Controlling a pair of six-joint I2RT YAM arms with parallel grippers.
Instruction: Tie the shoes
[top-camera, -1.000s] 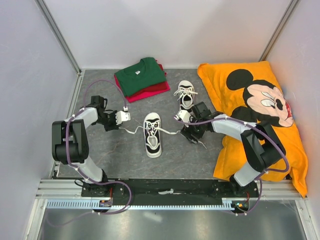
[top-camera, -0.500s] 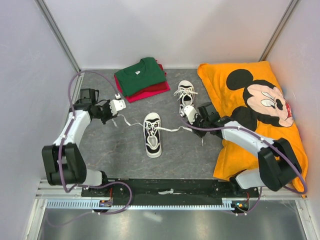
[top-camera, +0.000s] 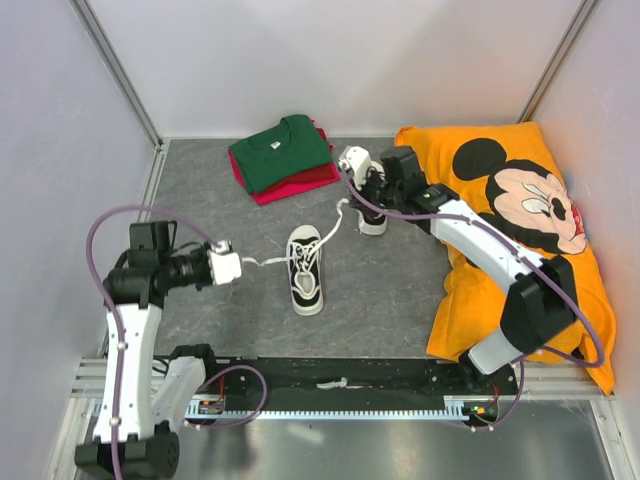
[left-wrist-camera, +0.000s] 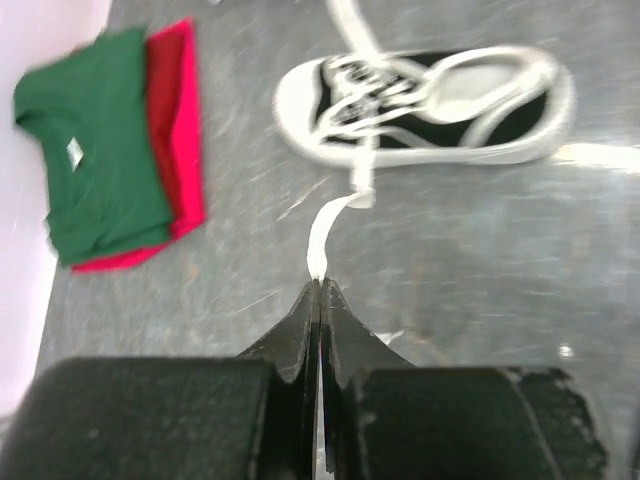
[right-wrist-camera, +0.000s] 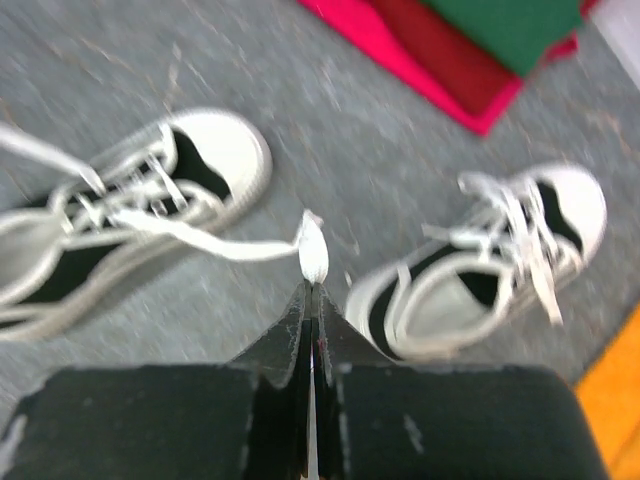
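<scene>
The near shoe (top-camera: 306, 268) lies mid-table, its toe away from the arms, and its white laces stretch out to both sides. My left gripper (top-camera: 238, 265) is shut on the left lace end (left-wrist-camera: 320, 235), just left of that shoe (left-wrist-camera: 420, 95). Farther back, my right gripper (top-camera: 349, 200) is shut on the right lace end (right-wrist-camera: 313, 255). It hovers beside the far shoe (top-camera: 372, 212), which the right arm partly covers. In the right wrist view the near shoe (right-wrist-camera: 130, 210) is at the left and the far shoe (right-wrist-camera: 490, 270) at the right.
Folded green and red T-shirts (top-camera: 283, 157) lie at the back left. A big orange Mickey Mouse cushion (top-camera: 520, 230) fills the right side. Grey walls and metal rails close in the table.
Both grippers have shut on the lace ends. The left arm pulled back toward the near left. The right arm swung to the far side beside the second shoe, drawing the laces out.
</scene>
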